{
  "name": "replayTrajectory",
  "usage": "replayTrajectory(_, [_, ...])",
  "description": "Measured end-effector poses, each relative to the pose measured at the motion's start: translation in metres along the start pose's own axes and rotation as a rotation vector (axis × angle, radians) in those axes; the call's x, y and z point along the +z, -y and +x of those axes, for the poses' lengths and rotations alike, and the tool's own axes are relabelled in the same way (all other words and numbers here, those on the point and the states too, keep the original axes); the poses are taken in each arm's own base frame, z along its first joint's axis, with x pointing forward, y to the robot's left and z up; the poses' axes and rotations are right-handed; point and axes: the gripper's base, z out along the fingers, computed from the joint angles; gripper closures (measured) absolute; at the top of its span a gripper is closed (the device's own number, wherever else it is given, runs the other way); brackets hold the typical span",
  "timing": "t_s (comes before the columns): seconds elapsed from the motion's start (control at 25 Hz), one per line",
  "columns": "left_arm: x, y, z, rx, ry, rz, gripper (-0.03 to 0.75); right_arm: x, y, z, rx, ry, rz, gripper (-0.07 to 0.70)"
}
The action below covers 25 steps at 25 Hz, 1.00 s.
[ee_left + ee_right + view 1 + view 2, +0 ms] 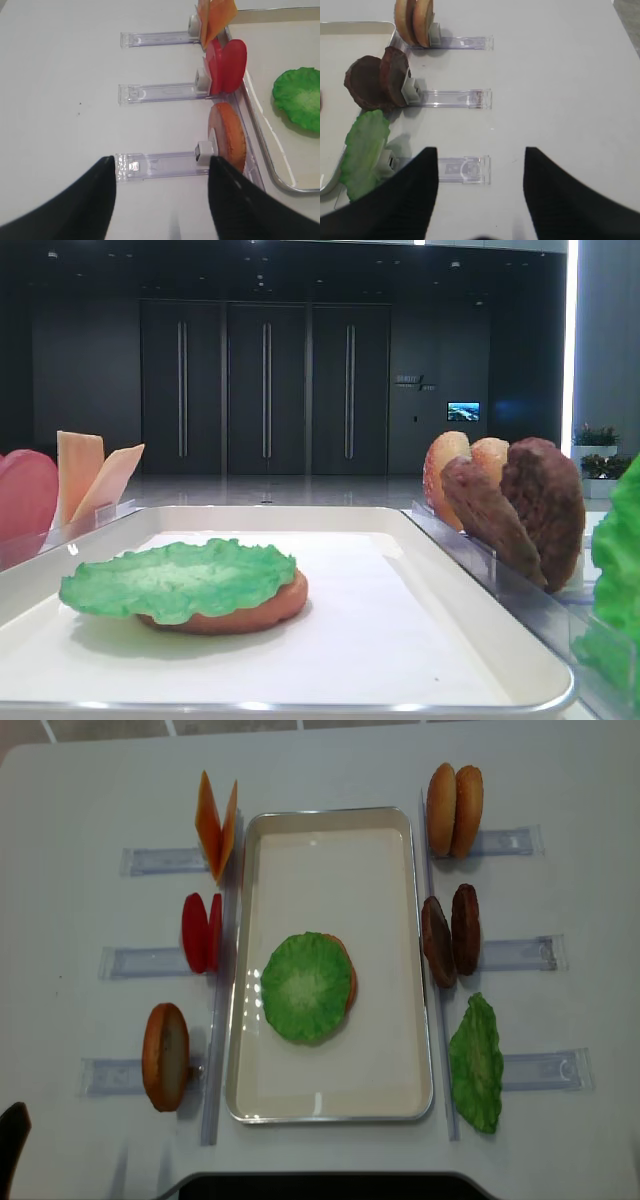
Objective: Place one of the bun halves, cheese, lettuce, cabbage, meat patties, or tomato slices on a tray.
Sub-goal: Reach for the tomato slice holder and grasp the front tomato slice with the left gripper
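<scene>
tray (pixel 420 970): lettuce (pixel 305 986) on bun | white table (pixel 560 780) | dark lobby doors (pixel 265 390) | both hands spread, empty

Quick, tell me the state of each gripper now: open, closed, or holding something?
Left gripper: open, holding nothing, above the table beside the clear rack with a bun half.
Right gripper: open, holding nothing, above the rack with the lettuce.

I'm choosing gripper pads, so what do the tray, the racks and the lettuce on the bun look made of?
Tray: probably metal with a white base; its rolled rim glints.
Racks: clear rigid plastic, see-through.
Lettuce: likely soft plastic or foam; uniformly bright green, matte, holds its flat shape.
</scene>
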Motion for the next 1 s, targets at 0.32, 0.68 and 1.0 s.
replayTrajectory(0.32, [0.0000, 0.0000, 0.0000, 0.000, 0.000, 0.000, 0.263, 0.0000, 0.0000, 0.0000, 0.000, 0.000, 0.000, 0.261])
replayTrajectory(0.68, [0.0000, 0.0000, 0.0000, 0.000, 0.000, 0.000, 0.263, 0.0000, 0.0000, 0.0000, 0.000, 0.000, 0.000, 0.261])
replayTrajectory(1.0, [0.0000, 0.0000, 0.0000, 0.000, 0.000, 0.000, 0.263, 0.0000, -0.0001, 0.0000, 0.000, 0.000, -0.001, 0.261])
